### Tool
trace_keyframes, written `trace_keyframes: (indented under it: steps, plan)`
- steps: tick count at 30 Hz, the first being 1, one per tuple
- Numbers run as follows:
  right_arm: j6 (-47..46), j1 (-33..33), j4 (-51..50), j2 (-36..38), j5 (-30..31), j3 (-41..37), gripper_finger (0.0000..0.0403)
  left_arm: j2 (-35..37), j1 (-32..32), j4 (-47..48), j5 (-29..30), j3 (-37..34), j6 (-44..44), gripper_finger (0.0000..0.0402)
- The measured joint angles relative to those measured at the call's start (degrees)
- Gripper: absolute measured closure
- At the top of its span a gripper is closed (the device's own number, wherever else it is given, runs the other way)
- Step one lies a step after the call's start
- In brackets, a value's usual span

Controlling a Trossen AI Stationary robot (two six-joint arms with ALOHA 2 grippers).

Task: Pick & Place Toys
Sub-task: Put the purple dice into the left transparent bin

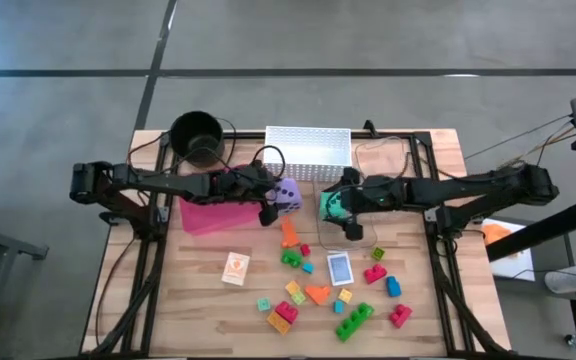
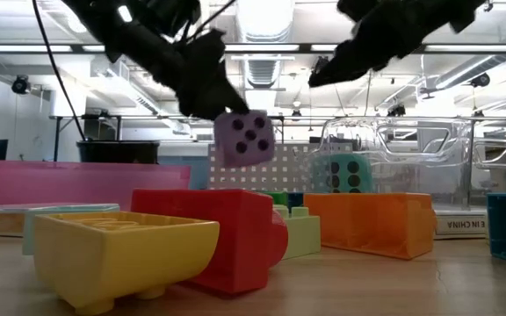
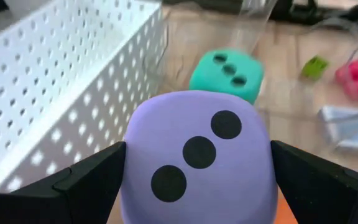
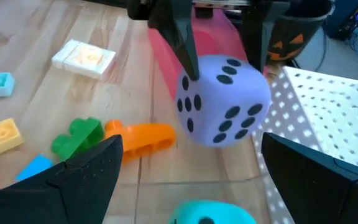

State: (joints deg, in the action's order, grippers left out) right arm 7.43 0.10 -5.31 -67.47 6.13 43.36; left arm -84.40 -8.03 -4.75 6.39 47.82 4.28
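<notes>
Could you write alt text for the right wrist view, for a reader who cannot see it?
A purple die with black dots hangs above the wooden table, clamped between the left end effector fingers. Behind it are a pink tray and a white perforated basket; an orange block, a green block and a card lie nearby.

The only print I can read is "IN CHINA" on a white strip (image 2: 458,225) at the foot of the clear plastic container in the low view. The small cards' printing is too small to read.
</notes>
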Motion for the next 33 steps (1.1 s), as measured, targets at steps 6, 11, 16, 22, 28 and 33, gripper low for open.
trace_keyframes:
  steps: [6, 11, 16, 22, 28, 33]
  plan:
    - [-4.2, 0.0, -9.0, 8.0, 0.0, 0.1, 0.0025, -0.2, 1.8, -4.4, 0.0, 4.7, 0.0, 0.0015]
    - [-4.5, 0.0, -11.9, 12.5, 0.0, 0.0, 0.0025, -1.4, 4.6, -14.6, 0.0, 5.1, -3.9, 0.0015]
    - [-4.5, 0.0, -12.3, 14.6, 0.1, 0.0, 0.0025, -7.8, 7.7, -25.1, 0.0, 5.7, -6.4, 0.0015]
    - [-4.1, 0.0, -12.1, 14.2, 1.5, 0.0, 0.0025, -19.8, 9.8, -25.4, 0.0, 13.6, -7.5, 0.0015]
    - [-5.5, 0.0, -12.9, 12.7, 1.5, -0.5, 0.0025, -29.7, 9.9, -17.9, 0.0, 24.9, -10.3, 0.0015]
    - [-8.1, 0.0, -15.8, 11.1, 1.3, -1.5, 0.0025, -33.1, 10.1, -11.7, -0.1, 31.6, -10.1, 0.0015]
